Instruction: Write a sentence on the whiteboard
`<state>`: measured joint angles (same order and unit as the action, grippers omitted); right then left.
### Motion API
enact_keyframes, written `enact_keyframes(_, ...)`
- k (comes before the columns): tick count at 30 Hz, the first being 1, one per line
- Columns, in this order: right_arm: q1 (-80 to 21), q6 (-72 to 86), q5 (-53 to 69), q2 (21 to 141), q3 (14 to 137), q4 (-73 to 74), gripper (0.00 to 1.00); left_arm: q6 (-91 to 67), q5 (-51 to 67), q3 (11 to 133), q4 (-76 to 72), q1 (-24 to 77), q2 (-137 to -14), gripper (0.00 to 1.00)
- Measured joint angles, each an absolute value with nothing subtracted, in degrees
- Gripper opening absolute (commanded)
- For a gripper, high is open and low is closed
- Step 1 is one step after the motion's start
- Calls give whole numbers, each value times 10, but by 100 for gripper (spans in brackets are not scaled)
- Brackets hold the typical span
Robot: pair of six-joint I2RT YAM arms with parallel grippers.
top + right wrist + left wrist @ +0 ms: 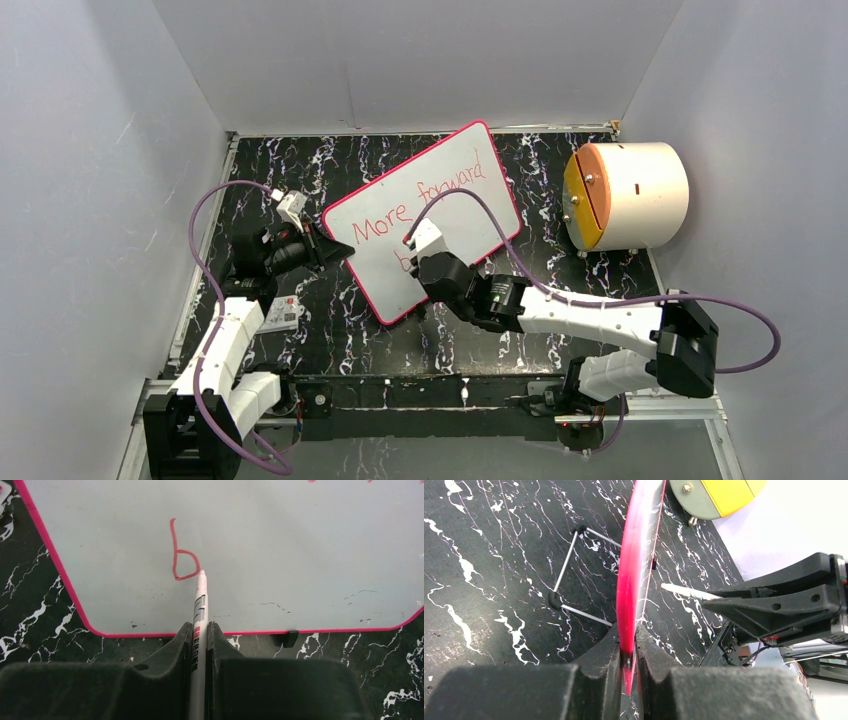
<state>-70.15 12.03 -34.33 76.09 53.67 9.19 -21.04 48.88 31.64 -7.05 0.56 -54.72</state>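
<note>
Whiteboard [455, 185] stands slanted mid-tabletop [330, 345] in the top view. The red sentence [420, 205] reads "More forward b" so far.

Left wrist view: the left fingers [628, 650] are clamped on the board's pink rim, steadying it.

Right wrist view: the right fingers [199, 632] are clamped on a marker [201, 597], its tip touching a complete "b". The last word is in hand. Next probably comes an "o" just right of the "b", with light, even pressure.

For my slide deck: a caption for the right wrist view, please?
Right pincer grips a marker, tip at a red letter b on the whiteboard.
</note>
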Motion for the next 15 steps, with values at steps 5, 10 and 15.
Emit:
enact_keyframes(5,-686,118,-352,751,537,88,0,-210,489,316,-70,6,-547,0)
enact_keyframes(10,-677,115,-352,752,537,84,0,-210,489,316,-70,6,-547,0)
enact_keyframes(15,-676,110,-347,761,537,73,0,-210,489,316,-70,6,-547,0)
